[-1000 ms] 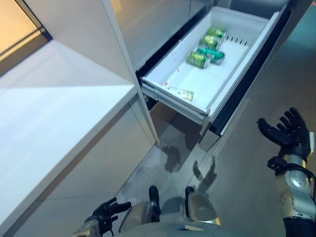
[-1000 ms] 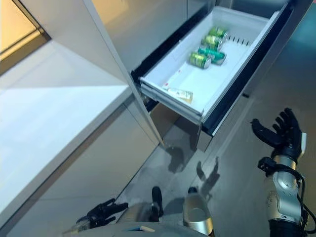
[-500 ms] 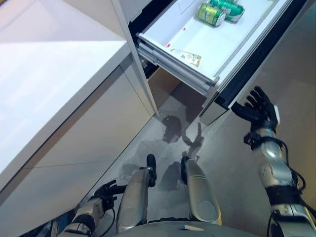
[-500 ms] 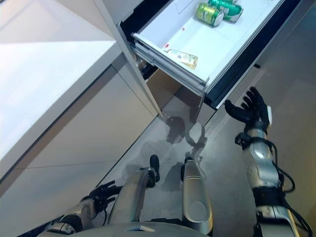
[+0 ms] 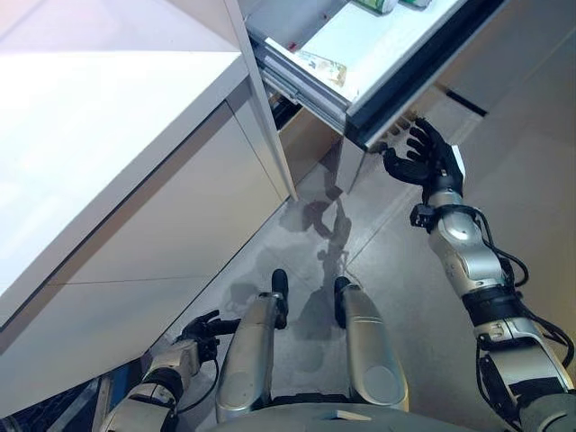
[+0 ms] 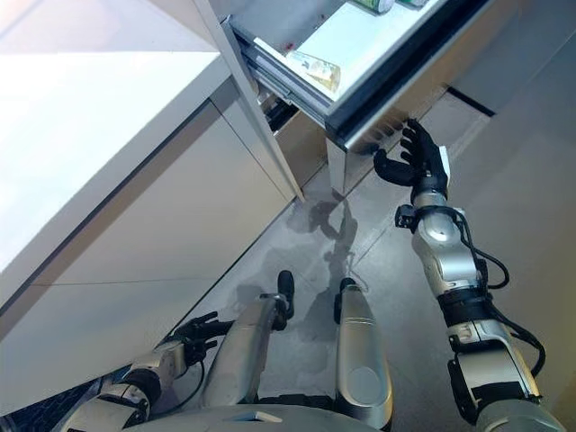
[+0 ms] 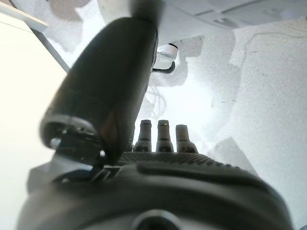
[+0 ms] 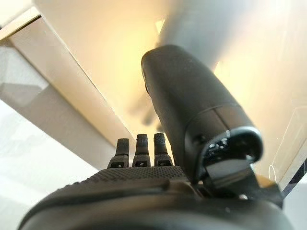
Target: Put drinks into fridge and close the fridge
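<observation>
The white fridge drawer [image 5: 382, 40] stands pulled open at the top of the eye views. Green cans [image 5: 378, 4] lie in it at the view's top edge. A small pale packet [image 5: 322, 68] lies near its near end. My right hand [image 5: 425, 162] is open with fingers spread, raised just below the drawer's dark front panel [image 5: 423, 58]; I cannot tell whether it touches. In the right wrist view its straight fingers [image 8: 139, 148] face a pale panel. My left hand [image 5: 203, 328] hangs low by my leg, open and empty; it also shows in the left wrist view [image 7: 163, 136].
A white counter [image 5: 90, 135] with pale cabinet fronts [image 5: 171, 225] runs along the left. A vertical white panel [image 5: 265, 117] separates it from the fridge. Grey tiled floor [image 5: 405, 297] lies below the drawer and to the right.
The camera has tilted down. My right hand has moved down and in from the open floor to just under the drawer's front. The left hand stays low.
</observation>
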Robot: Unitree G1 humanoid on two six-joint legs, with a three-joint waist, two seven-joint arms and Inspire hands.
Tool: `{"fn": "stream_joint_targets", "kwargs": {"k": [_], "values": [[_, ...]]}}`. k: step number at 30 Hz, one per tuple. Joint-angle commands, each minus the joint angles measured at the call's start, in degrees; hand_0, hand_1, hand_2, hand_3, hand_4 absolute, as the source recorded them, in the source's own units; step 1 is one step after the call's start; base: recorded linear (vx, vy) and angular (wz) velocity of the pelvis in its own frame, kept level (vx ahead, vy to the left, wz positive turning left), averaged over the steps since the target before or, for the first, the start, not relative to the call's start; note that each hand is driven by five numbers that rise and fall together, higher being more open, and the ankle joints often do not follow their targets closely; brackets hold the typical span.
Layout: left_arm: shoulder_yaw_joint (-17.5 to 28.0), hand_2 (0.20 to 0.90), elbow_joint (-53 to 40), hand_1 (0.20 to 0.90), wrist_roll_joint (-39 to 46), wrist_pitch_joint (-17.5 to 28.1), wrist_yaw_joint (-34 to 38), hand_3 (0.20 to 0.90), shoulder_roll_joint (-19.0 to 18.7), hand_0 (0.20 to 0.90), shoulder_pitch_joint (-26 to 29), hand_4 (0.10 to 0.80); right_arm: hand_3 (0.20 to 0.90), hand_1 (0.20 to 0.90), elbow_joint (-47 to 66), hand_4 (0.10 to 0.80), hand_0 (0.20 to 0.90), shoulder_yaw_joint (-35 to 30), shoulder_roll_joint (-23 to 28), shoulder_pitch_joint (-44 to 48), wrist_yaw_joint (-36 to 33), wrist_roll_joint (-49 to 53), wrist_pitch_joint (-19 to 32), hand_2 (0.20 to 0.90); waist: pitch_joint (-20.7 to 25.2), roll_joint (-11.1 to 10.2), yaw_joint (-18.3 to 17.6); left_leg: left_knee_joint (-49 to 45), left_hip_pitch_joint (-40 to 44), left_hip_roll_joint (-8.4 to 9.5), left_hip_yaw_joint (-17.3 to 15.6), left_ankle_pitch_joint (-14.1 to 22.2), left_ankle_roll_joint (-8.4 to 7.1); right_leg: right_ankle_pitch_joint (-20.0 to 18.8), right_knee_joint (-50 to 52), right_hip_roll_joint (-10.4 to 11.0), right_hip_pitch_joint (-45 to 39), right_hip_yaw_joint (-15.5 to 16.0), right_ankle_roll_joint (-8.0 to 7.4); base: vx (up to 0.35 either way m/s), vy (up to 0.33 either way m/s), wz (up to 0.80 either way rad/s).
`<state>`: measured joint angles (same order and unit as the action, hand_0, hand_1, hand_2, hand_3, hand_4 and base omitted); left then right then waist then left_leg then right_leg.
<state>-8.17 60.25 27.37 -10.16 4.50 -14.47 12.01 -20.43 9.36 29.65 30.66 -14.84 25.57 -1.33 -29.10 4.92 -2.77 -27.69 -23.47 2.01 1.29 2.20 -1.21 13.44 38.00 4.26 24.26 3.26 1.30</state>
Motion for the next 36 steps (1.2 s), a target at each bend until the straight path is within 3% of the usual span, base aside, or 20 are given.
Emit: {"fn": "stream_joint_targets", "kwargs": {"k": [1,15,24,30,33,36], "values": [[-3.08,0.900,-1.05,0.900,0.42,-1.27,0.72,0.900,-1.56,0.900,-2.46,0.800,0.900,0.900,6.27,0.800,0.900,7.38,-5.40,13.68,4.49,-2.73,4.85,0.900,3.03,-2.53,4.25,-5.31,2.83,3.61,-3.36,7.93,5.25,-4.63,-5.66,-1.33,-4.53,1.68,2.13,0.092,0.027,0.15],[-7.19,0.900,-2.46,0.900,2.31,-0.66,-1.24,0.900,-1.34,0.900,-0.72,0.800,0.900,0.900,-2.79,0.800,0.900,18.26,-13.09,30.52,3.48,-2.90,1.62,0.900,2.39,0.00,9.02,-3.96,4.34,4.56,-2.26,6.33,4.52,-5.19,-7.23,0.19,-7.04,3.96,2.52,0.007,0.017,0.11],[-7.75,0.900,-4.05,0.900,1.99,1.01,-1.39,0.900,-1.25,0.900,-1.09,0.800,0.900,0.900,-6.66,0.800,0.900,16.82,-12.20,33.56,-5.17,-2.04,5.66,0.900,2.72,0.04,10.33,-1.02,7.22,4.47,-1.50,5.87,4.34,-5.06,-9.20,0.49,-9.97,5.09,2.71,-0.025,0.004,0.11],[-6.44,0.900,-4.05,0.900,1.10,1.60,1.06,0.900,-1.44,0.900,-2.56,0.800,0.900,0.900,-5.03,0.800,0.900,12.18,-8.52,27.79,-12.43,-2.09,6.95,0.900,5.28,-1.66,8.95,4.25,11.55,3.53,-0.80,4.90,3.86,-6.33,-14.79,0.16,-13.95,4.77,1.92,0.018,0.007,0.08],[-5.46,0.900,-4.76,0.900,-0.15,0.55,2.68,0.900,-1.39,0.900,-3.97,0.800,0.900,0.900,-2.97,0.800,0.900,9.22,-6.46,19.51,-12.49,-3.25,6.48,0.900,7.35,-2.93,7.52,8.09,14.70,2.95,-1.05,4.22,3.65,-7.56,-19.37,-0.19,-16.80,4.16,1.05,0.032,0.016,0.05],[-3.24,0.900,-4.94,0.900,0.03,1.49,3.17,0.900,-1.25,0.900,-6.99,0.800,0.900,0.900,0.76,0.800,0.900,4.55,-5.07,3.70,-10.16,-3.90,7.71,0.900,10.79,-4.46,4.96,13.31,18.72,2.28,-2.01,3.20,3.48,-9.35,-25.22,-1.02,-20.30,3.04,-0.31,0.063,0.020,-0.06]]}}
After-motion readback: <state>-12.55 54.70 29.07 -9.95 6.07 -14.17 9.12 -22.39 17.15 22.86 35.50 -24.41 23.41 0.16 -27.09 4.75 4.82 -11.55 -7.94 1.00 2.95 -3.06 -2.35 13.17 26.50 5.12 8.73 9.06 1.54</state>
